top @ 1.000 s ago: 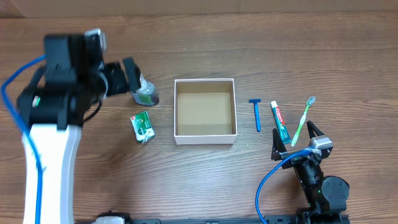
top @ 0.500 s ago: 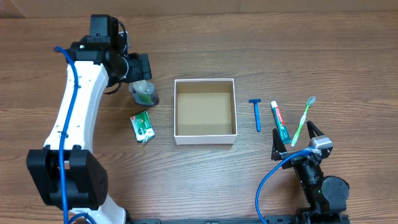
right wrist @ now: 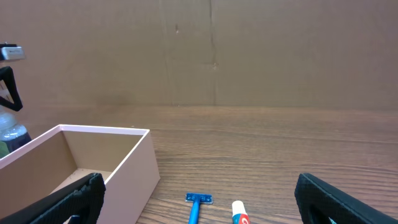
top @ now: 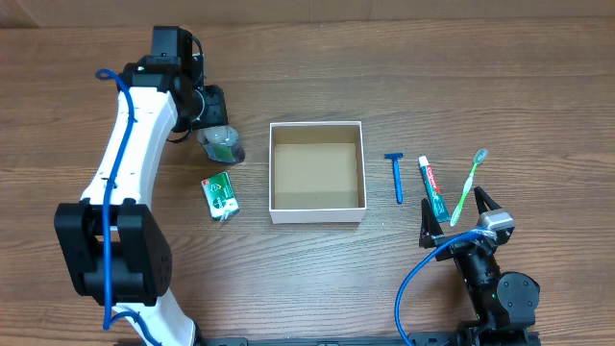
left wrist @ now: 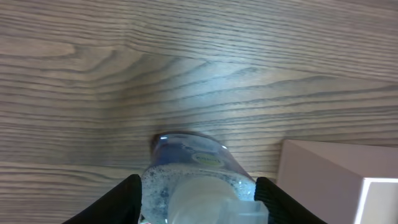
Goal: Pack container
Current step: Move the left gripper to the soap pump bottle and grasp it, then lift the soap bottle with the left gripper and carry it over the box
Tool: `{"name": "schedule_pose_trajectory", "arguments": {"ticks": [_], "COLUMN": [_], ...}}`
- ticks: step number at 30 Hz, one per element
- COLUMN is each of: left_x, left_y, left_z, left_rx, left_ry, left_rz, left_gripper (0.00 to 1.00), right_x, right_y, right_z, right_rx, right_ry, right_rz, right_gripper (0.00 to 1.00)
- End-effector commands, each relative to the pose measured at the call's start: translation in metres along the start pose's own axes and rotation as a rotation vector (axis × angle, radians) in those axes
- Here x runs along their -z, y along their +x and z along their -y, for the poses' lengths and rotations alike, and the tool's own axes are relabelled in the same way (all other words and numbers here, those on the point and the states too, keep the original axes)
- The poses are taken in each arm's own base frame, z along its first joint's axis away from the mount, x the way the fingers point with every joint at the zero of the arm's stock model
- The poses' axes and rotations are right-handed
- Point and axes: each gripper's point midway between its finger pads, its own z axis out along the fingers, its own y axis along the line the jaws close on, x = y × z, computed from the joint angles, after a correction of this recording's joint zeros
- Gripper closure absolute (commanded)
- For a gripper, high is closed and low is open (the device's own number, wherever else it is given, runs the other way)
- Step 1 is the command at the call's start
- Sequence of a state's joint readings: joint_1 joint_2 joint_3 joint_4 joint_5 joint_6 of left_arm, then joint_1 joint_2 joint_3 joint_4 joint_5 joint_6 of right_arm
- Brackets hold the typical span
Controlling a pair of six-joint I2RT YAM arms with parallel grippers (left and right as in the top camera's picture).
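Wood-grain table (top: 538, 96) fills the overhead view, with a brown cardboard backdrop behind it in the right wrist view. Nearest us, the right gripper (top: 454, 215) sits low at the table's near edge with its fingers spread apart and holding nothing. Just beyond it lie a green toothbrush (top: 468, 187), a toothpaste tube (top: 432, 187) and a blue razor (top: 397, 178), side by side and apart from one another.

Left of the razor, mid-table, stands the container (top: 317, 213), with nothing on its brown floor. A small green-and-white carton (top: 221, 195) lies off its left wall.

Farthest away, a clear bottle (top: 223, 146) with a pale cap stands upright near the container's far-left corner. The left gripper (left wrist: 196, 198) straddles it, one finger on each side. We cannot tell whether the pads are pressing yet or only flanking it.

We judge this to be the first pick, with nothing packed so far. The bottle looks round and slick, so a grip that closes off-centre could twist it out or tip it onto the table. Squeezing hard near the cap might pop it or deform the soft wall. The container's wall is close to the right-hand finger, so we think a sideways drift during closing or lifting could clip the wall and shove the container out of place.
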State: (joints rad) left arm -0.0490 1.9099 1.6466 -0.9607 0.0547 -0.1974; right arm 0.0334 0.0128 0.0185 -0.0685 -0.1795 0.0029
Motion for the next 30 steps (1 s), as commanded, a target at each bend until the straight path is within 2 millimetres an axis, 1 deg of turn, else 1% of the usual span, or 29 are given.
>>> {"name": "schedule_pose_trajectory", "arguments": {"ticks": [1, 4, 5, 9, 13, 15, 16, 17, 18, 19, 22, 26, 28, 30], "left_x": [0.007, 0.007, 0.007, 0.007, 0.007, 0.007, 0.007, 0.007, 0.007, 0.007, 0.007, 0.010, 0.016, 0.028], "left_y": [-0.007, -0.007, -0.006, -0.005, -0.002, -0.001, -0.001, 0.000, 0.001, 0.001, 0.001, -0.002, -0.006, -0.012], "left_z": [0.007, 0.026, 0.029, 0.030, 0.025, 0.025, 0.025, 0.025, 0.024, 0.024, 0.024, 0.026, 0.027, 0.029], "left_rx": [-0.126, -0.218, -0.230, -0.235, -0.203, -0.197, -0.195, -0.196, -0.196, -0.195, -0.150, -0.127, -0.127, -0.125], "left_ry": [-0.112, -0.124, -0.127, -0.137, -0.142, -0.143, -0.143, -0.143, -0.144, -0.144, -0.142, -0.138, -0.136, -0.129], "left_rz": [0.050, 0.068, 0.071, 0.068, 0.055, 0.050, 0.049, 0.046, 0.044, 0.042, 0.046, 0.059, 0.071, 0.096], "left_gripper": [0.42, 0.40, 0.40, 0.44, 0.44, 0.47, 0.52, 0.61, 0.67, 0.70, 0.75, 0.76, 0.76, 0.75], "right_x": [0.000, 0.000, 0.000, 0.000, 0.000, 0.000, 0.000, 0.000, 0.000, 0.000, 0.000, 0.000, 0.000, 0.000], "right_y": [0.002, 0.002, 0.002, 0.002, 0.002, 0.002, 0.002, 0.002, 0.002, 0.002, 0.002, 0.002, 0.002, 0.002], "right_z": [0.000, 0.000, 0.000, 0.000, 0.000, 0.000, 0.000, 0.000, 0.000, 0.000, 0.000, 0.000, 0.000, 0.000], "right_rx": [0.005, 0.004, 0.005, 0.005, 0.005, 0.005, 0.005, 0.004, 0.005, 0.005, 0.005, 0.005, 0.005, 0.005], "right_ry": [-0.003, -0.003, -0.003, -0.003, -0.003, -0.003, -0.003, -0.003, -0.003, -0.003, -0.003, -0.003, -0.003, -0.003], "right_rz": [0.004, 0.003, 0.004, 0.004, 0.004, 0.004, 0.004, 0.003, 0.004, 0.004, 0.004, 0.004, 0.004, 0.004], "right_gripper": [0.00, 0.00, 0.00, 0.00, 0.00, 0.00, 0.00, 0.00, 0.00, 0.00, 0.00, 0.00, 0.00, 0.00]}}
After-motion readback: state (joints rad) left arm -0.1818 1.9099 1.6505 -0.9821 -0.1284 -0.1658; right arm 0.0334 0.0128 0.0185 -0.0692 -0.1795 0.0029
